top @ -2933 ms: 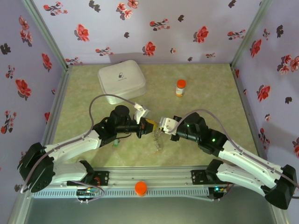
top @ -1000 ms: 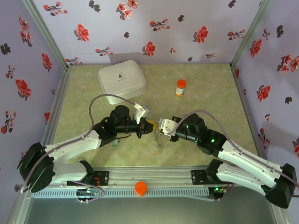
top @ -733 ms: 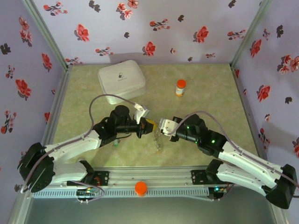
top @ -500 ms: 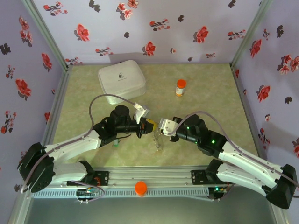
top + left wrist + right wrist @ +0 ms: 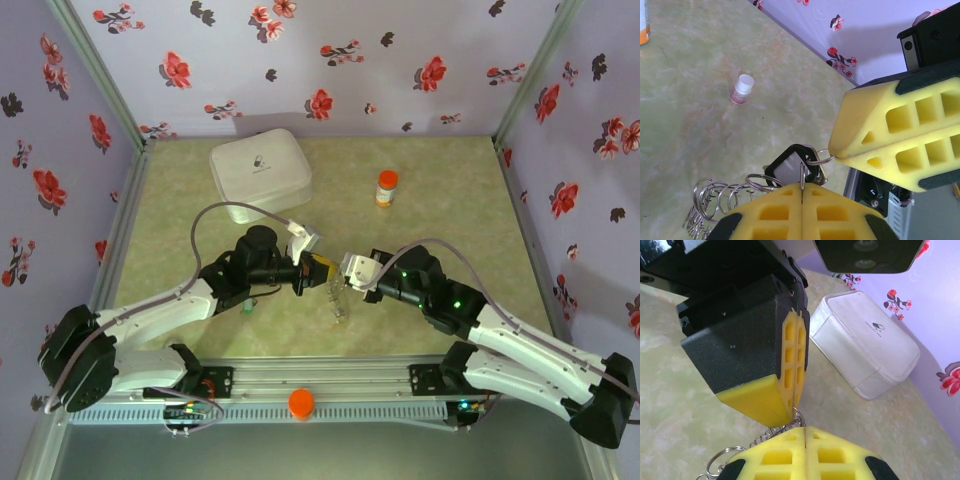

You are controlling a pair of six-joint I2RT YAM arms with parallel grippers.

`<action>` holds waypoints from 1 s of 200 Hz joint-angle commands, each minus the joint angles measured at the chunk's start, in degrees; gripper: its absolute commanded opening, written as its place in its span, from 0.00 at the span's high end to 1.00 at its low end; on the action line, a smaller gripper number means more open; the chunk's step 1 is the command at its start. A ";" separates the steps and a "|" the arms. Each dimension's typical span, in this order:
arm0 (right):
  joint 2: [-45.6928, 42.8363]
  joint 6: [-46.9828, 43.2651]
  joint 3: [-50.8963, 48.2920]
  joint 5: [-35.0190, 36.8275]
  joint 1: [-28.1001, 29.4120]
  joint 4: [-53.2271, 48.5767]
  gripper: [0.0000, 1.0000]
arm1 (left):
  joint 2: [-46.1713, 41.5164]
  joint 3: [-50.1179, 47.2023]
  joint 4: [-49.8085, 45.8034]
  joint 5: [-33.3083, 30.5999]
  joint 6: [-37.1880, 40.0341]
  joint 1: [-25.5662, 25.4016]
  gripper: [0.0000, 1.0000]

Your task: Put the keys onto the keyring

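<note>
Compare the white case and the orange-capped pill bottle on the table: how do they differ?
The white case is low, flat and rounded-square; the pill bottle is a slim upright cylinder. The case's footprint is far larger than the bottle's. The case is white; the bottle has an orange cap. Both stand on the far half of the table, with nothing touching them.
</note>
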 commanded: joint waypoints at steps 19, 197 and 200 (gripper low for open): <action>-0.70 -0.50 -0.68 0.79 0.52 1.54 1.00 | 0.21 1.55 3.04 0.84 -0.74 -0.28 1.00; 1.04 -0.80 -0.02 0.01 0.80 -0.74 1.00 | 0.10 1.48 3.16 0.53 -0.66 -0.28 1.00; 1.05 -0.77 0.04 -0.04 0.83 -0.83 1.00 | 0.13 1.49 3.16 0.51 -0.66 -0.29 1.00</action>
